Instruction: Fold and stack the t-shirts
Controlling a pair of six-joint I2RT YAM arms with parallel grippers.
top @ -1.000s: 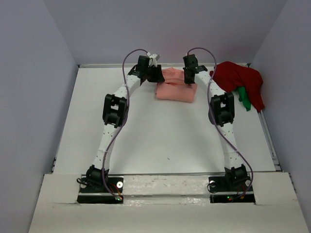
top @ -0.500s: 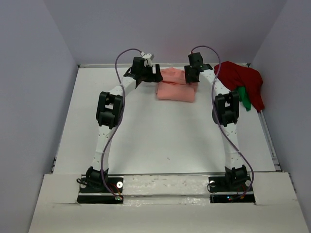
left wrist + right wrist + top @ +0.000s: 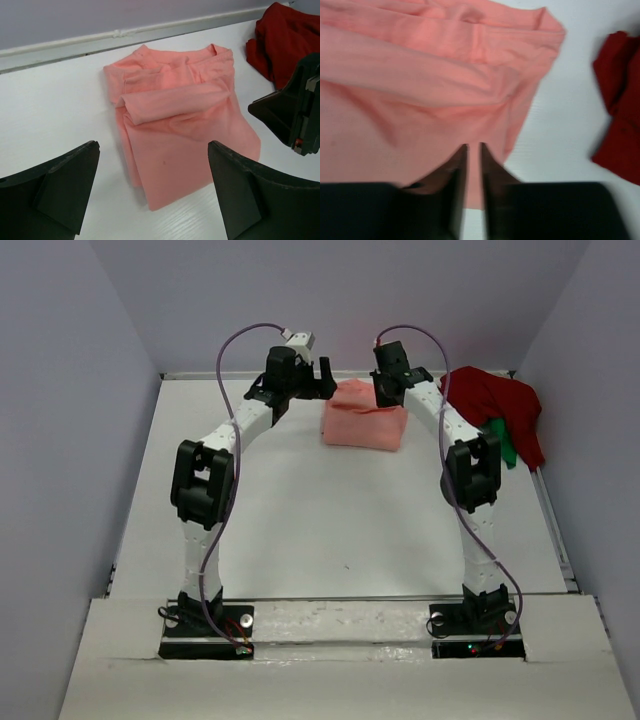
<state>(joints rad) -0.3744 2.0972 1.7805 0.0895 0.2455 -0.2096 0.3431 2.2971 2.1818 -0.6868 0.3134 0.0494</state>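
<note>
The t-shirts lie along the far edge of the table (image 3: 300, 530), and only one of them looks dealt with. The salmon-pink t-shirt (image 3: 364, 426) sits near the middle of that far edge, folded into a rough rectangle. In the left wrist view a loose flap of cloth lies across its upper half and its sides are not square, so the fold is passable rather than neat. The dark red t-shirt (image 3: 495, 405) is a crumpled heap in the far right corner, well apart from the pink one. The bright green t-shirt (image 3: 503, 445) shows only as a strip poking out at the heap's near side.

The left gripper (image 3: 152, 150) is above the table just to the left of the pink shirt, with its fingers spread wide and nothing between them. The right gripper (image 3: 469, 146) is over the right part of the pink shirt. Its fingers are drawn almost together with only a thin slit between them, and no cloth appears to be caught there, though that view is blurred.

By my reckoning about a third of the job is done. The red and green shirts have yet to be spread out, folded and laid on the pink one to make the stack. The red heap is nearest the right arm, so it seems the likely next piece.
</note>
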